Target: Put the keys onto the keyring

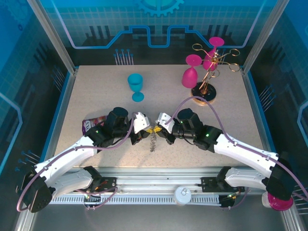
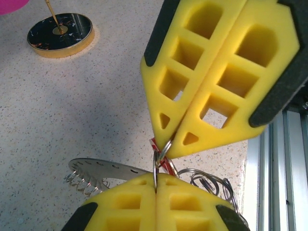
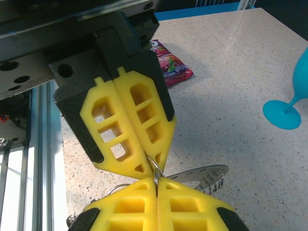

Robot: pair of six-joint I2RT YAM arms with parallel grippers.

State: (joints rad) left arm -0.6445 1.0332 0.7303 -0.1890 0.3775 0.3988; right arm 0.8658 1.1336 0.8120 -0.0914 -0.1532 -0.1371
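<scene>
Near the table's [image 1: 96, 91] front edge, the left tool [image 2: 155, 185] and right tool [image 2: 171, 143] meet tip to tip, both clamped shut; the left pinches a wire loop of the keyring [image 2: 108, 168], the right seemingly the same loop; any pull apart could bend the loop or slip the key free.

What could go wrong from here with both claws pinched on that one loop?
1. The left claw and right claw grip one small wire loop tip to tip; an uneven pull could bend it or pop it free.
2. The red key sits mostly hidden behind the tips, so it might slip off unnoticed.
3. The keyring trails tilted beside the claws; a slip would likely drop everything.
</scene>
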